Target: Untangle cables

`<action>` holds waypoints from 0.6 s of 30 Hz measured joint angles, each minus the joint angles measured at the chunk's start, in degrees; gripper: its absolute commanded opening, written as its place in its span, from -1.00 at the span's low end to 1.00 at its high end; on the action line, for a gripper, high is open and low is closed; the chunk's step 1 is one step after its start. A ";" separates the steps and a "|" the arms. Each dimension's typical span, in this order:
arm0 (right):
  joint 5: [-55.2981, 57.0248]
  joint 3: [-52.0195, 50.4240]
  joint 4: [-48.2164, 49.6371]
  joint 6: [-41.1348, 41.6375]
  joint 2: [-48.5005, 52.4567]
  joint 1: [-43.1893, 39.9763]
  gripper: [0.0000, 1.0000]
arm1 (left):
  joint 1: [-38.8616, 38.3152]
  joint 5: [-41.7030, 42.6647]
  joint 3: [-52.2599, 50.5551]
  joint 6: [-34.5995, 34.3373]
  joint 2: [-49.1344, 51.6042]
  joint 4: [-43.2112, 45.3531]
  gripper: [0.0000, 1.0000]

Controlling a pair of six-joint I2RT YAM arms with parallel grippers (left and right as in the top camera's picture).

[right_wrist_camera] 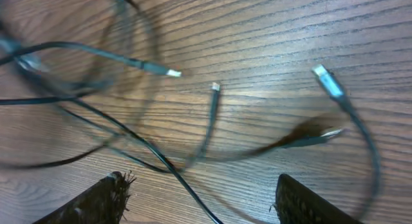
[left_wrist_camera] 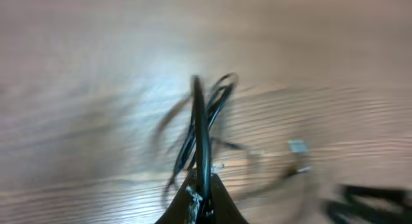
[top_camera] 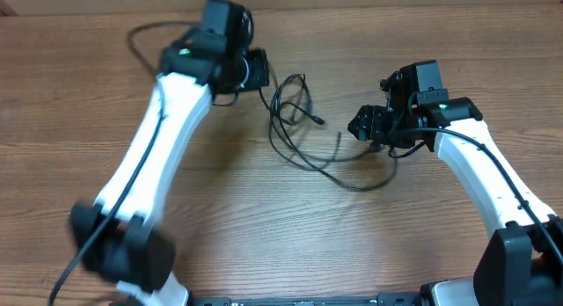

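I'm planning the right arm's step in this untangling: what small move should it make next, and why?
Probably lower the right gripper and close on the silver-tipped strand lying on the table between its open jaws. The left gripper looks shut on the cables, though that view is blurred, so a second grip would let the two pull apart.

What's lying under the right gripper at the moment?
Beneath the open right gripper lie loose strands of the cables, with several silver-tipped plug ends, on the wooden table. In the overhead view the gripper itself hides whatever is directly below it.
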 measured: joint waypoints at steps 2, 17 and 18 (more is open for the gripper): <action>0.02 0.00 0.04 0.00 0.00 0.00 0.44 | -0.28 1.11 0.85 0.13 -4.66 -0.76 -0.92; 0.02 0.00 -0.09 0.00 0.00 0.00 0.44 | -3.02 3.41 1.55 5.84 -3.19 -10.23 0.22; 0.02 0.00 -0.09 0.00 0.00 0.00 0.44 | -3.02 3.26 1.55 6.12 -2.86 -10.73 0.30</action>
